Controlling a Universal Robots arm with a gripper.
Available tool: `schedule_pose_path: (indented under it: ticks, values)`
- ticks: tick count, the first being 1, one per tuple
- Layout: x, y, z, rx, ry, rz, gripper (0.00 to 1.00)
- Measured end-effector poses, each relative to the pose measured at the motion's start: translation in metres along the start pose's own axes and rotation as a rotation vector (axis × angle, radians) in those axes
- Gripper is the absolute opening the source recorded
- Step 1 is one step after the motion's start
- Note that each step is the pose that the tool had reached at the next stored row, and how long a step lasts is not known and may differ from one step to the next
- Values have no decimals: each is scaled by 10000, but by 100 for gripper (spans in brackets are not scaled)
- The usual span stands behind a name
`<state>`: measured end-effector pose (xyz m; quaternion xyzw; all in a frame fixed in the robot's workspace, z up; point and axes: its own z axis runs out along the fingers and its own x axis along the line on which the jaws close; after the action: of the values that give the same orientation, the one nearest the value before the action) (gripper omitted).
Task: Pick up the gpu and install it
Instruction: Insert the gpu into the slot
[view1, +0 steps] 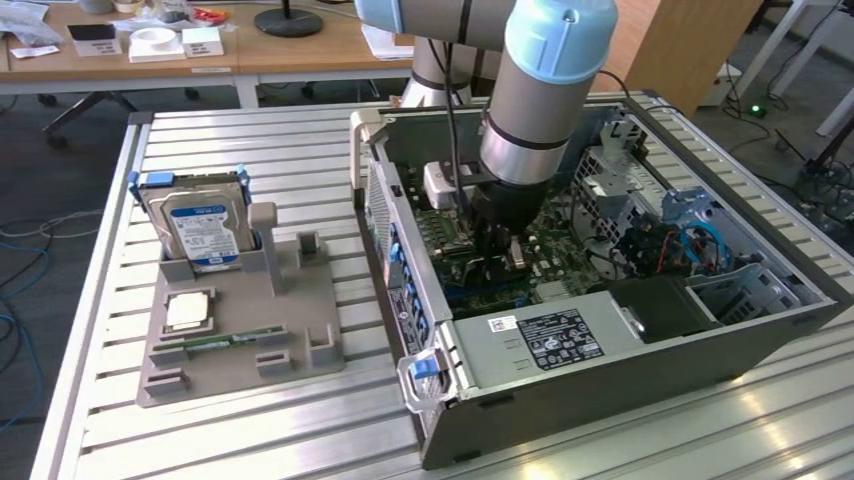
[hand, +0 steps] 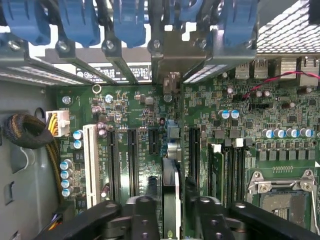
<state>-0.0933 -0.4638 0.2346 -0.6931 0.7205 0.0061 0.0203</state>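
The gpu (hand: 171, 175) stands on edge in a motherboard (hand: 130, 105) slot, seen from above as a thin grey strip. Its silver bracket (hand: 172, 65) sits against the case's rear wall under the blue latches. My gripper (hand: 172, 207) straddles the card's near end. One black finger (hand: 145, 210) is on each side, with a narrow dark gap next to the card, so the jaws stand slightly open. In the exterior view my gripper (view1: 501, 250) reaches straight down into the open computer case (view1: 601, 350) and hides the card.
On the exterior view's left, a grey holder (view1: 240, 350) carries a hard drive (view1: 200, 225), a processor chip (view1: 187, 310) and a memory stick (view1: 220, 340). Inside the case are the power supply (view1: 547, 335), blue cables (view1: 694, 240), a CPU socket (hand: 282, 195) and a braided cable bundle (hand: 27, 132).
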Motion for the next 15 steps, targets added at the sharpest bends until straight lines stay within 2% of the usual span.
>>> schedule_pose_path:
  ticks: [1, 3, 5, 7, 10, 11, 15]
  values:
    - [1, -1, 0, 0, 0, -2, 39]
    - [1, -1, -1, -1, 2, -2, 51]
    - [1, -1, -1, -1, 2, -2, 51]
    - [1, -1, -1, -1, 1, -3, 62]
    - [1, -1, -1, -1, 2, -2, 68]
    - [1, -1, -1, -1, 1, -3, 75]
    - [1, -1, -1, -1, 2, -3, 75]
